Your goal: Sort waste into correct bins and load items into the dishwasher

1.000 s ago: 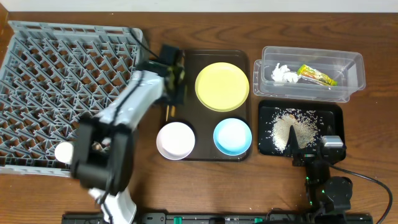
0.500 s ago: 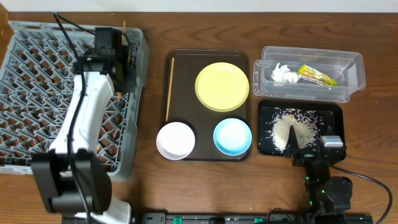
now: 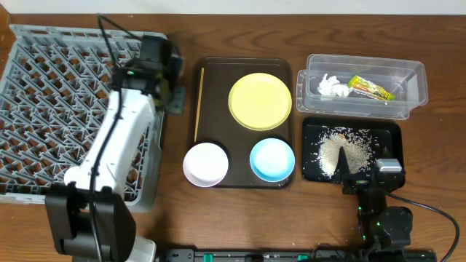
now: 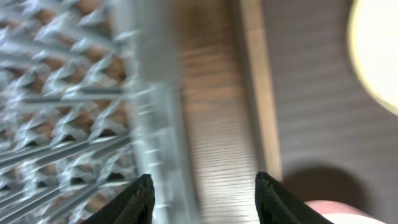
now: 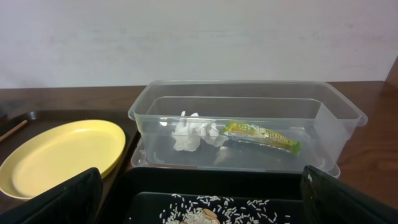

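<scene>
Left gripper (image 4: 204, 186) spread and empty over the right rim of the grey lattice rack (image 3: 44, 87); wrist view is blurred. Right gripper (image 5: 199, 186) spread wide, empty, at the near edge of the flat black tray (image 3: 389, 135) of grainy rice (image 3: 341, 149). Thin wooden chopstick (image 3: 197, 102) lies on the brown tray (image 3: 218, 73), left of the round yellow plate (image 3: 261, 101). Crumpled tissue (image 5: 189, 134) and glossy wrapper (image 5: 261, 135) sit in the clear tub (image 5: 336, 118).

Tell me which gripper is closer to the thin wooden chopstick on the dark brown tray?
Left. The left gripper is just beside the chopstick; the right gripper sits far away, at the shallow black tray.
</scene>
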